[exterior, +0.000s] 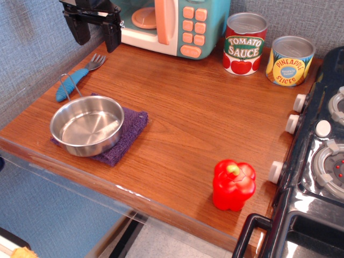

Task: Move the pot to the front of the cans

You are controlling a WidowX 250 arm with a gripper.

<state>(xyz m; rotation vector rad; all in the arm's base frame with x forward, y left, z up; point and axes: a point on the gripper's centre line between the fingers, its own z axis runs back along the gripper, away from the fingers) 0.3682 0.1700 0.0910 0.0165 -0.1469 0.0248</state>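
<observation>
The pot (87,124), a shallow shiny steel pan with a thin wire handle, sits on a purple cloth (130,133) at the near left of the wooden counter. The two cans stand at the back right: the red Tomato Sauce can (244,44) and the shorter yellow Pineapple Slices can (289,61). My black gripper (96,31) hangs open and empty at the back left, above the counter, well behind the pot and far left of the cans.
A blue-handled fork (76,79) lies behind the pot. A teal toy microwave (172,24) stands at the back. A red toy pepper (233,184) stands near the front right. A black toy stove (317,161) borders the counter's right edge.
</observation>
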